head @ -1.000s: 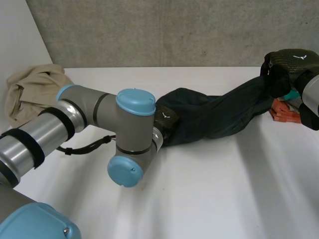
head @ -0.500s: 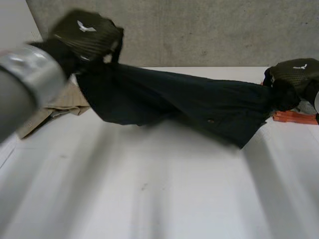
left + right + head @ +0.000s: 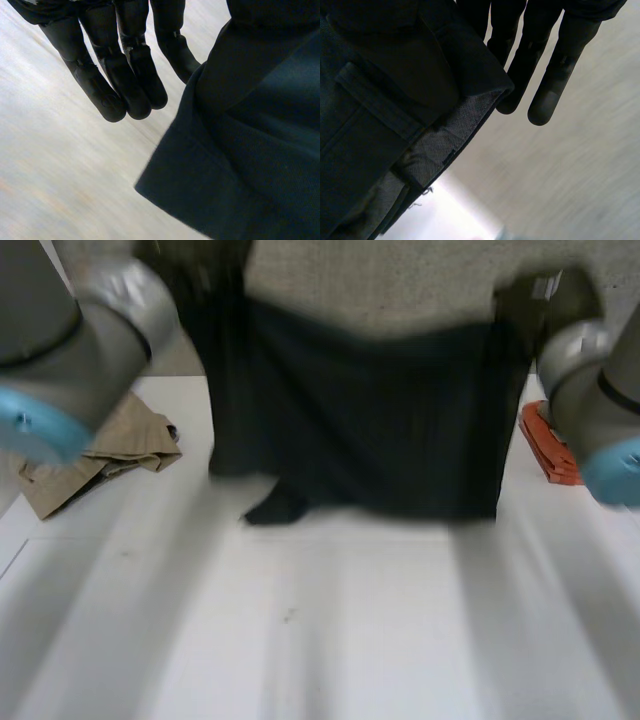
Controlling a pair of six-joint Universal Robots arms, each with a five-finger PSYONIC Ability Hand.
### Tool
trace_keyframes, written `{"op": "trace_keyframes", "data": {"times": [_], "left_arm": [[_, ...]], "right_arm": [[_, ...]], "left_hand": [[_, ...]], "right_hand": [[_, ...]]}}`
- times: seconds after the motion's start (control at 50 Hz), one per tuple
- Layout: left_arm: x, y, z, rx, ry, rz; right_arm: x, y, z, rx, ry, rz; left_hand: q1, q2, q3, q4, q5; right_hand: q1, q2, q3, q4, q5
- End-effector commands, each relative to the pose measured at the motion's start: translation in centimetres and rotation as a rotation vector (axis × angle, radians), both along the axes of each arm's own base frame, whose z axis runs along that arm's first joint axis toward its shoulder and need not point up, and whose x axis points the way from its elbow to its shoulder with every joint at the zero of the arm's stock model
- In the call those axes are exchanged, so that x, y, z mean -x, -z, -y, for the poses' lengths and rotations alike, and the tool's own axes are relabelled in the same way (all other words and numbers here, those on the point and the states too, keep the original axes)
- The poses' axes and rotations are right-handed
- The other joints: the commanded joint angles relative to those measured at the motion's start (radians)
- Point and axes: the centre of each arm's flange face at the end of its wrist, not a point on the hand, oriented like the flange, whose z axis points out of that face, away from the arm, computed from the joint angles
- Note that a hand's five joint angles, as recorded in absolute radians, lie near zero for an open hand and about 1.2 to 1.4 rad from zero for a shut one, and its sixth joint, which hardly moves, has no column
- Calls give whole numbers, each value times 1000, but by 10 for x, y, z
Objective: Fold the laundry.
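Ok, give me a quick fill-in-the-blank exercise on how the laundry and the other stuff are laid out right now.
1. The dark garment hangs spread out, held up over the white ____.
2. The crumpled beige cloth lies on the side of the robot's ____ arm.
3. The orange item lies on the side of the robot's ____ arm.
Missing words: table; left; right.
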Motion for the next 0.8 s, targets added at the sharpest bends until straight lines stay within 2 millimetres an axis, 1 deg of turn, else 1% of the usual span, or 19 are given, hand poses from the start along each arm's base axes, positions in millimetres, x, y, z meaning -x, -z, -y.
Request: {"op": "trace_keyframes", "data": {"times": [0.02, 0.1, 0.16, 0.18, 0.26, 0.28, 0.32, 0.34, 0.36, 0.4, 0.42, 0.48, 0.5, 0.54, 0.58, 0.64, 0.68, 0.74, 0.8], "left_arm": [[-9, -100, -11, 366, 14, -324], [-11, -90, -10, 316, 2, -296], [-14, -71, -7, 242, -17, -255], [-14, -66, -7, 223, -20, -245], [-15, -29, -13, 103, -17, -183], [-14, -10, -16, 51, -9, -153], [-11, 12, -18, -4, 5, -119], [-10, 23, -19, -28, 12, -102], [-7, 47, -21, -81, 28, -68], [-4, 72, -23, -133, 42, -34], [0, 96, -26, -181, 55, 2], [5, 136, -32, -262, 66, 78], [6, 158, -38, -310, 69, 124], [6, 176, -43, -357, 68, 163], [4, 190, -52, -407, 66, 205], [-1, 193, -65, -462, 60, 236], [-7, 188, -76, -498, 54, 255], [-15, 179, -89, -532, 56, 275], [-26, 172, -112, -602, 67, 326]], "right_arm": [[-13, -82, 23, 526, 10, 251], [-15, -80, 28, 532, -4, 238], [-15, -68, 31, 481, -20, 207], [-14, -64, 33, 462, -21, 198], [-9, -34, 36, 331, -31, 164], [-8, -17, 36, 261, -43, 147], [-7, 6, 35, 185, -59, 126], [-7, 28, 34, 114, -75, 97], [-6, 40, 33, 78, -81, 82], [-4, 65, 31, 8, -86, 53], [-1, 92, 28, -64, -85, 14], [5, 127, 21, -160, -76, -49], [10, 145, 16, -208, -71, -88], [14, 159, 9, -249, -66, -126], [20, 171, -2, -302, -67, -174], [25, 175, -20, -368, -77, -236], [31, 167, -35, -411, -82, -286], [39, 156, -49, -447, -84, -333], [49, 141, -66, -499, -90, -392]], "left_hand": [[226, 199, 209, 200, 230], [226, 199, 209, 200, 230], [226, 199, 209, 200, 230], [226, 199, 209, 200, 230], [226, 199, 209, 200, 230], [226, 199, 209, 200, 230], [226, 199, 209, 200, 230], [226, 199, 209, 200, 230], [226, 199, 209, 200, 230], [226, 199, 209, 200, 230], [226, 199, 209, 200, 230], [226, 199, 209, 200, 230], [226, 199, 209, 200, 230], [226, 199, 209, 200, 230], [226, 199, 209, 200, 230], [226, 199, 209, 200, 230], [226, 199, 209, 200, 230], [226, 199, 209, 200, 230], [226, 199, 209, 200, 230]], "right_hand": [[262, 226, 207, 200, 205], [262, 226, 207, 200, 205], [262, 226, 207, 200, 205], [262, 226, 207, 200, 205], [262, 226, 207, 200, 205], [262, 226, 207, 200, 205], [262, 226, 207, 200, 205], [262, 226, 207, 200, 205], [262, 226, 207, 200, 205], [262, 226, 207, 200, 205], [262, 226, 207, 200, 205], [262, 226, 207, 200, 205], [262, 226, 207, 200, 205], [262, 226, 207, 200, 205], [262, 226, 207, 200, 205], [262, 226, 207, 200, 205], [262, 226, 207, 200, 205], [262, 226, 207, 200, 205], [262, 226, 207, 200, 205]]}}
